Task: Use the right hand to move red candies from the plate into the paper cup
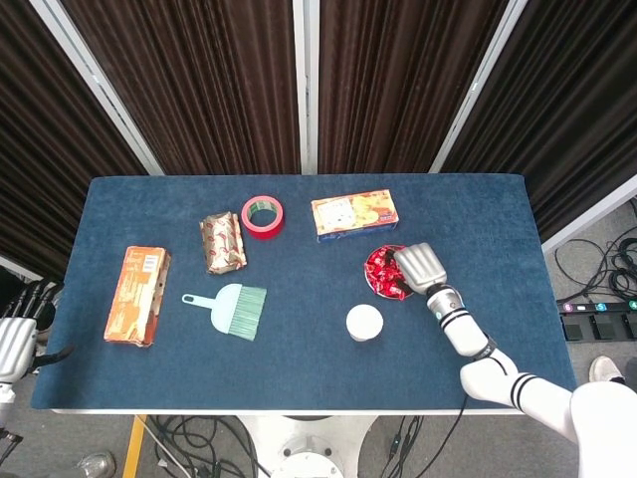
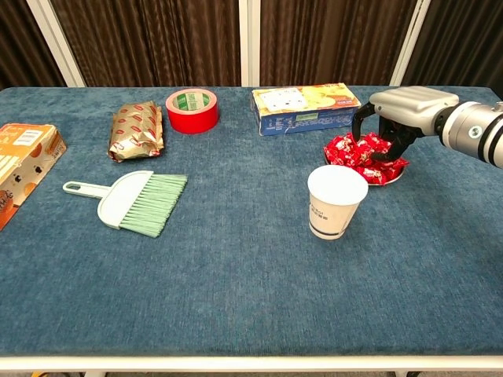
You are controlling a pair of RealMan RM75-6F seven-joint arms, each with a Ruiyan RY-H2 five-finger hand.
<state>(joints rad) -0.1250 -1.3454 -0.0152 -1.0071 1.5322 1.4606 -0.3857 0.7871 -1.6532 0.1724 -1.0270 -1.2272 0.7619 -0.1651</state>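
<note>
Right hand (image 2: 397, 118) is positioned over the plate (image 2: 395, 175) of red candies (image 2: 357, 153), fingers curled down among them; whether a candy is actually gripped cannot be told. Judged step: picking. The next move calls for a secure pinch, a lift, then a short carry to the paper cup (image 2: 336, 201), which stands just beside the plate. Chest view shows the curled fingers; head view shows only the hand's back, plus the left hand (image 1: 15, 344) idle off the surface, fingers apart.
</note>
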